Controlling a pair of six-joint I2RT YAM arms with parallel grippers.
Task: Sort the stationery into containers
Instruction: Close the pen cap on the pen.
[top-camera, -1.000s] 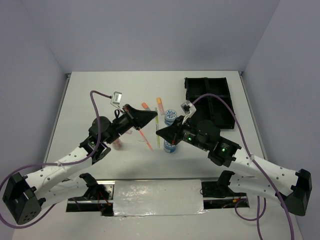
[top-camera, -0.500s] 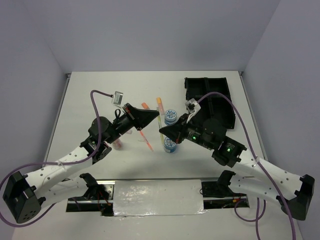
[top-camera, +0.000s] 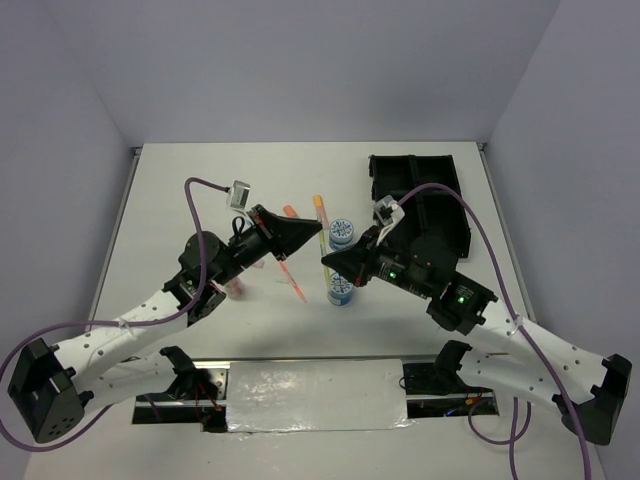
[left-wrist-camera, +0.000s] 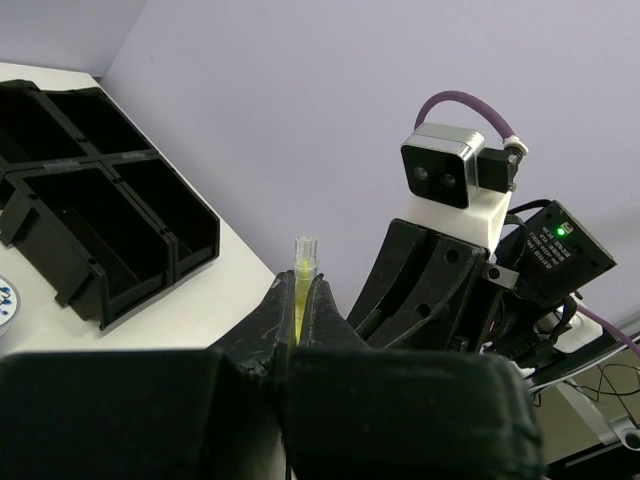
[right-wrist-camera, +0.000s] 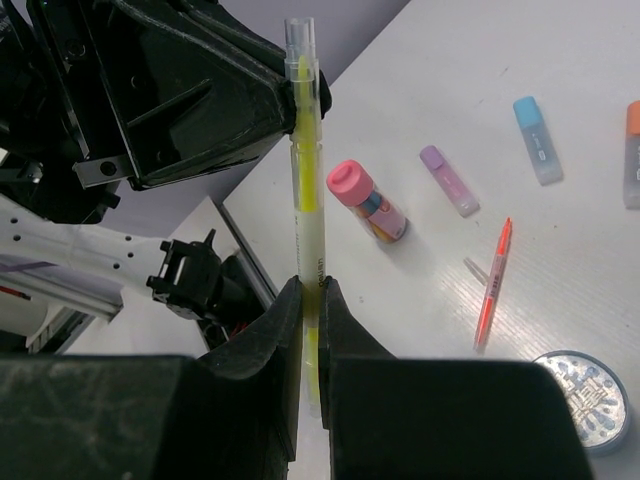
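Observation:
A thin yellow pen (right-wrist-camera: 306, 150) is held in the air between both grippers. My left gripper (left-wrist-camera: 300, 292) is shut on one end, the pen's clear tip (left-wrist-camera: 304, 250) sticking out past its fingers. My right gripper (right-wrist-camera: 309, 292) is shut on the pen's lower part. In the top view the left gripper (top-camera: 316, 233) and right gripper (top-camera: 326, 261) meet tip to tip above the table's middle. The black four-compartment tray (top-camera: 372, 172) stands at the back right and also shows in the left wrist view (left-wrist-camera: 62, 170).
On the table lie a pink bottle (right-wrist-camera: 367, 200), a purple highlighter (right-wrist-camera: 448, 180), a blue highlighter (right-wrist-camera: 537, 140), a thin orange pen (right-wrist-camera: 493, 283) and an orange highlighter (top-camera: 321, 210). Two blue-white tubs (top-camera: 341, 231) (top-camera: 340, 289) stand under the grippers.
My right gripper has risen and shifted slightly right. The left gripper has shifted slightly right. The pen is still held by both.

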